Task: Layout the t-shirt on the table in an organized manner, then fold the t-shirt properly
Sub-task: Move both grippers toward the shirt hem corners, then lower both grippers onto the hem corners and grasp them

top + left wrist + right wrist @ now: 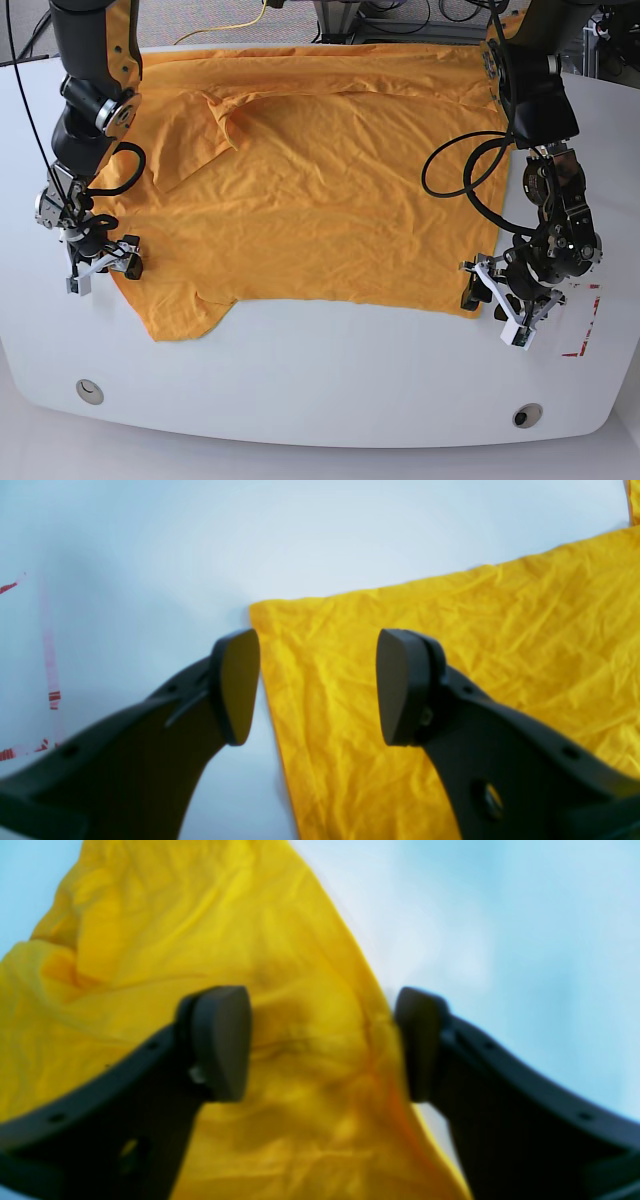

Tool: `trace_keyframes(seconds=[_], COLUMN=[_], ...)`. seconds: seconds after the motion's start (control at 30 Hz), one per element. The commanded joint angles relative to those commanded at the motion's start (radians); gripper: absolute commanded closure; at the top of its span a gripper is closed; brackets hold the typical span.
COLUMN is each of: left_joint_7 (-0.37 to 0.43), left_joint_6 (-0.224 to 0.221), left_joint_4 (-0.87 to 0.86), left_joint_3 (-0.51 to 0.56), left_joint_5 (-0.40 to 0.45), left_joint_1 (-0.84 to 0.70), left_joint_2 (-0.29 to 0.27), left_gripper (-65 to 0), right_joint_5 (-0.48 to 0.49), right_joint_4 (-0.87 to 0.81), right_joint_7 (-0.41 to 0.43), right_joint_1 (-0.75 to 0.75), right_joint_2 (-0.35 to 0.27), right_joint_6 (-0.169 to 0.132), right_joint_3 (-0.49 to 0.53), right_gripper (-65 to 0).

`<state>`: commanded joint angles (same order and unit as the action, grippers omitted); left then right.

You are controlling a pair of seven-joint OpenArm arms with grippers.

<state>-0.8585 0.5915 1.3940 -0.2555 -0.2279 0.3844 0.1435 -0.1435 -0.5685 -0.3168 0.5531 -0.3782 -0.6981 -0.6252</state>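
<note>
The orange-yellow t-shirt (pixel 320 215) lies spread over the white worktop (pixel 300 380), its far part reaching the far edge between the two arms. Its fabric is wrinkled, with a fold near the upper left of the base view and a flap of cloth sticking out toward the near side on the left. The left claw (pixel 318 687) is wide open over a corner of the t-shirt, with nothing in its grasp; yellow cloth shows between its fingers. The right claw (pixel 325 1045) is also well open, over the garment's side edge, which runs beside one finger; whether that finger touches the cloth I cannot tell. Red marks (pixel 588 320) show on the worktop near the left arm (pixel 545 180), and two round grommets (pixel 89 391) sit along its near side.
</note>
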Motion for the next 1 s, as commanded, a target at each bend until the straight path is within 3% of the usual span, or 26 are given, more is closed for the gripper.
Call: trace_keyframes(seconds=[0.2,0.4,0.77,0.93,1.0], left_joint_7=[0.002,0.061,0.222,0.321,0.347], left_joint_6=[-0.002,-0.002,-0.003,-0.086,-0.100], left_joint_4=[-0.064,-0.175,-0.528,-0.701,-0.732], left_joint_3=[-0.049,-0.103,-0.115,-0.060,-0.043], left_joint_5=[-0.002,-0.002,0.000,0.000,0.000], left_joint_1=[0.008,0.048,0.175,0.226,0.230], left_joint_2=[0.015,0.021,0.069,0.072,0.072], left_gripper=[-34.9,-35.0,-35.1,-35.1,-35.3], right_joint_5=[-0.005,-0.006,-0.002,-0.002,-0.002], right_joint_4=[-0.003,-0.002,-0.002,-0.003,-0.003], right_joint_7=[-0.005,-0.005,-0.005,-0.005,-0.005], right_joint_1=[0.000,0.000,0.000,-0.002,-0.002], right_joint_2=[0.012,0.012,0.012,0.023,0.026], right_joint_6=[0.000,0.000,0.000,0.000,0.000], right_joint_3=[0.002,0.002,0.072,0.074,0.074], right_gripper=[-20.9,-3.0,-1.9,-1.9,-1.9])
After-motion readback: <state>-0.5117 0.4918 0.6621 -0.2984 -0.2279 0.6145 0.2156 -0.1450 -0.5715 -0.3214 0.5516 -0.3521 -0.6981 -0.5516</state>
